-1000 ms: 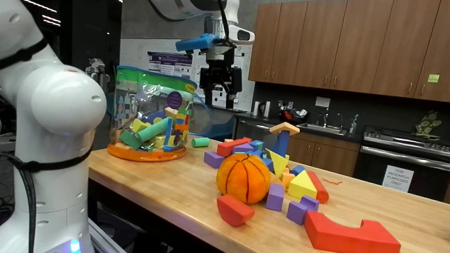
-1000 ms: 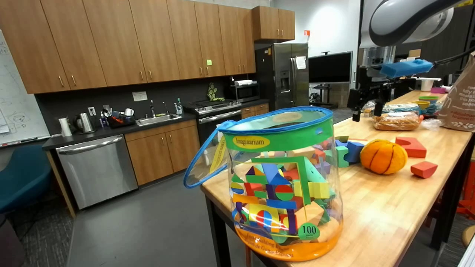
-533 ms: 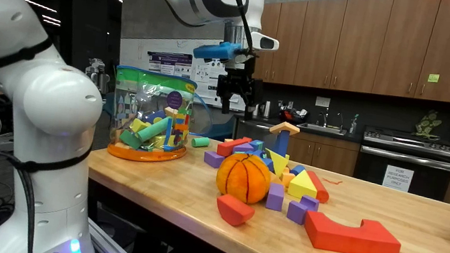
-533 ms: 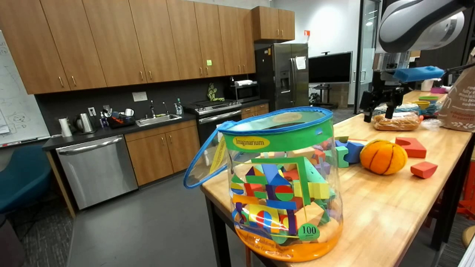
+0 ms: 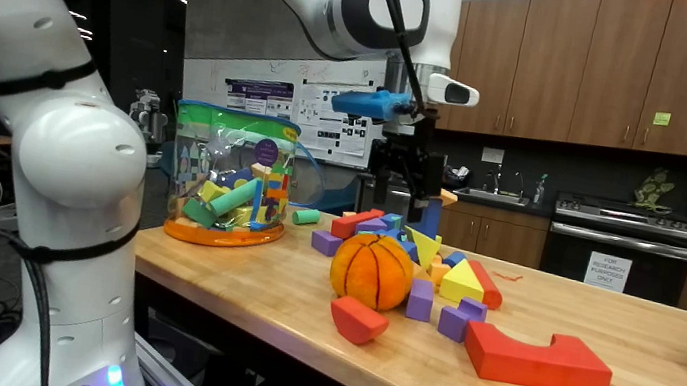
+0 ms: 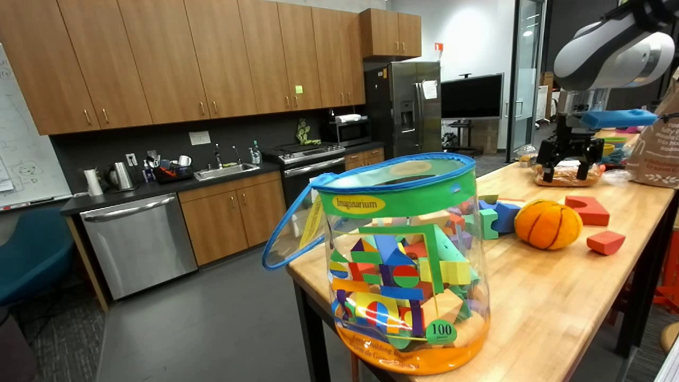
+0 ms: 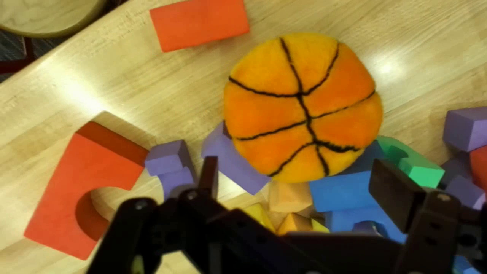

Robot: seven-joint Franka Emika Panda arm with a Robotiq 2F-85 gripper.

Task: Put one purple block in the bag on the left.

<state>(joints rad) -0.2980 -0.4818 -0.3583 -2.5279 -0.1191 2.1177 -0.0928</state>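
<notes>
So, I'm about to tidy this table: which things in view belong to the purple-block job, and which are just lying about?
For the job:
clear bag with the green band
purple blocks, only one needed
gripper, open

Just lying about:
orange ball
red arch block
small red block
yellow blocks
loose green cylinder
brown paper bag

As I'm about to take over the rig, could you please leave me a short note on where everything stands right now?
Hand: open and holding nothing, above the table.
Bag: upright on the table, lid open, blocks inside.
Purple blocks: one beside the orange ball, others by the red arch block and nearer the bag.
Done: no block grasped; whether a purple one has already gone in, I can't tell.
Left, if none has: grasp one purple block, lower it into the bag and release.
</notes>
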